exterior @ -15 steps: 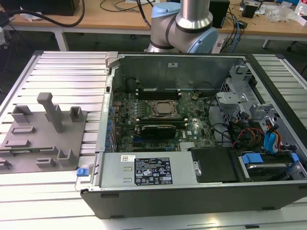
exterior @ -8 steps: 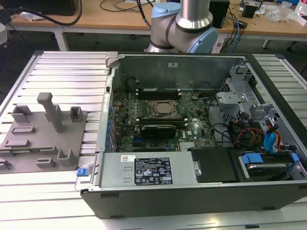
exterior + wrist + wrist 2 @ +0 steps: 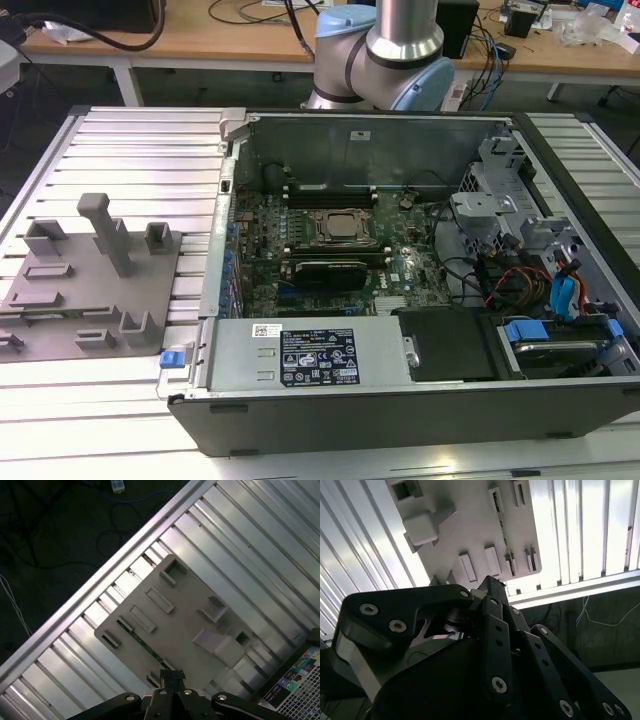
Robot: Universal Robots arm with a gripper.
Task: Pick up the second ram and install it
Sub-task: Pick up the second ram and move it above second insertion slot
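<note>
End effector [image 3: 172,675] fingers together, above gray holder [image 3: 186,626], second ram [image 3: 145,646] slotted in it

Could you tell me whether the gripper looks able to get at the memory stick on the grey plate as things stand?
Probably yes: the gripper hangs over the grey plate, and nothing lies between it and the thin green memory stick, though its jaws look shut.

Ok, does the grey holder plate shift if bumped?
Probably stiff: the holder plate looks like one thick slab. Likely light, lying flat on smooth metal slats with no fastener showing, so it may slide. Broad base: tipping unlikely.
</note>
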